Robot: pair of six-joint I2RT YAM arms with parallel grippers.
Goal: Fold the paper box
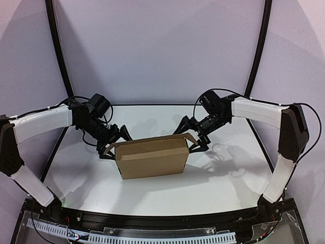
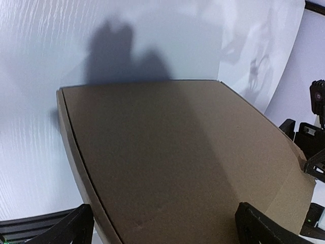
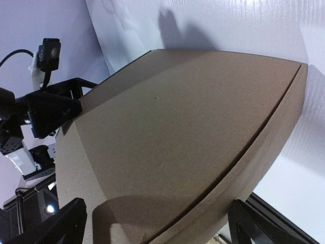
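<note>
The box (image 1: 151,157) sits in the middle of the white bench (image 1: 213,188). It is brown and folded up, with its long side facing the near edge. A small flap (image 1: 190,136) sticks up at its right end.

The left jaws are spread as wide as they go. They are at the left end of the box, one finger on each side of that end. In the left wrist view the brown box fills most of the picture, and the two dark fingers (image 2: 71,229) show only at the bottom corners. One is just beside the box's edge. The other is over the brown face. I cannot tell if they touch the box. They are not pinching it.

The right jaws are spread wide too. They are at the right end of the box, by the flap. In the right wrist view the fingers (image 3: 56,229) sit at the bottom corners with the box between them. I cannot tell if they touch it.

The left arm (image 1: 43,122) goes up from its base, bends at the far left, and reaches in and down to the box. The right arm (image 1: 256,113) does the same from the far right.
</note>
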